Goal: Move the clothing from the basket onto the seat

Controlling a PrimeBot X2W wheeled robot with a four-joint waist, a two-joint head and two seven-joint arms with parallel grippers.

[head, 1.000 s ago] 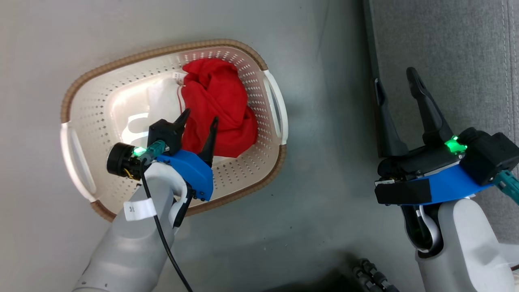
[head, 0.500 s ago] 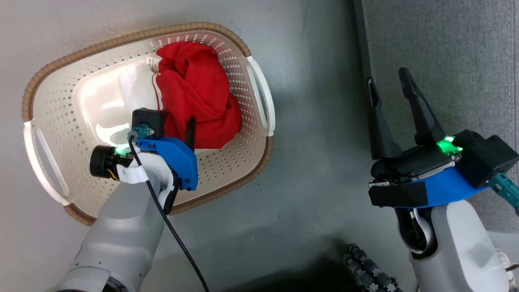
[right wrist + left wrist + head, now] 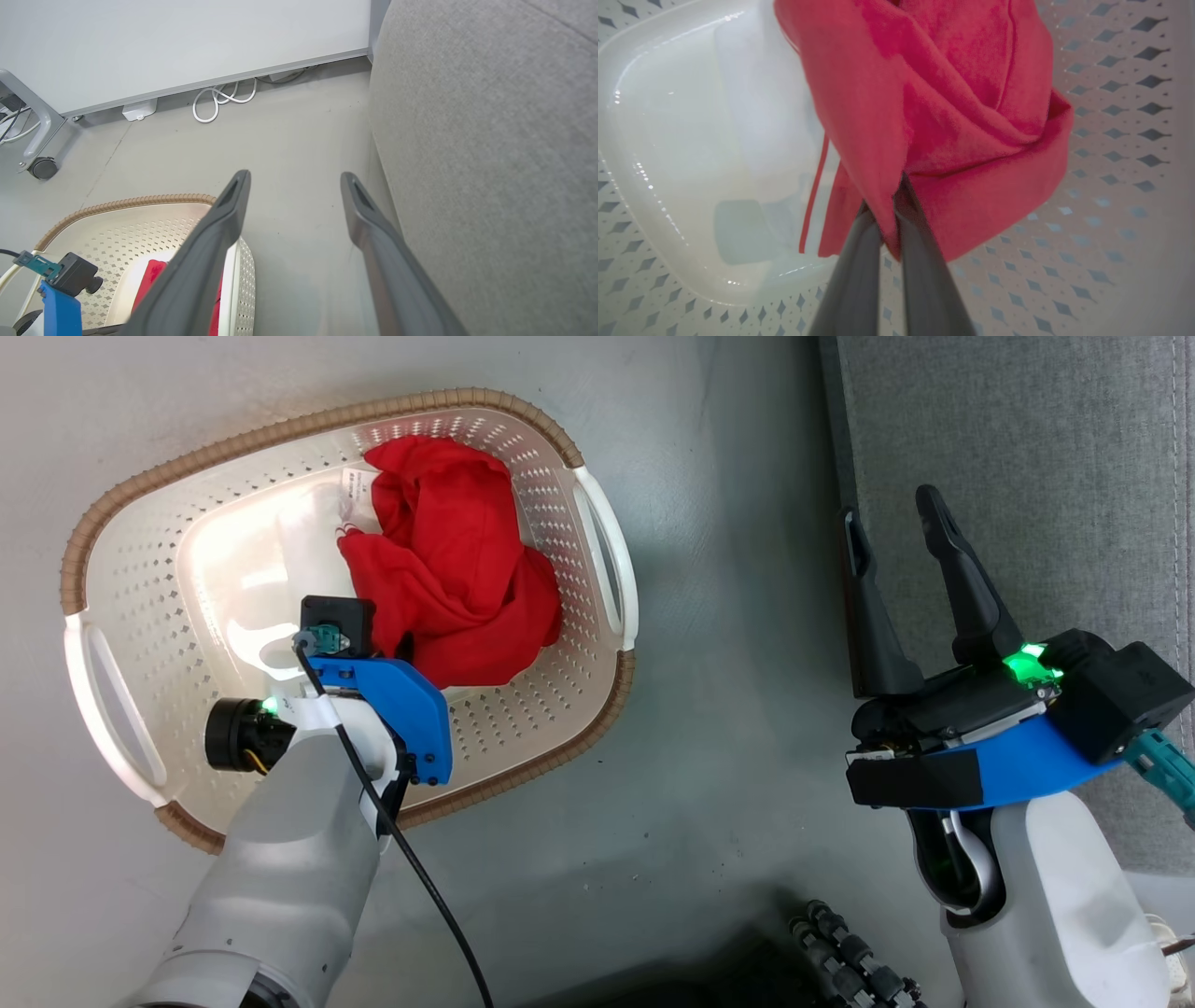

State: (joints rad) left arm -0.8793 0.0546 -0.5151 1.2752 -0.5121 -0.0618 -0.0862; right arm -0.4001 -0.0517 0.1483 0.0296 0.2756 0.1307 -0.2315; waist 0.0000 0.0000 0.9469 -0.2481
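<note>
Though hidden from above, left pincer — seen close — pinches clothing.

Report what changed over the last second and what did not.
The left pincer dropped lower into the basket and closed from wide open onto a fold of the red clothing. The clothing remains in the basket. The right pincer stays open by the edge of the seat. The head view's overall shift is the camera's.
</note>
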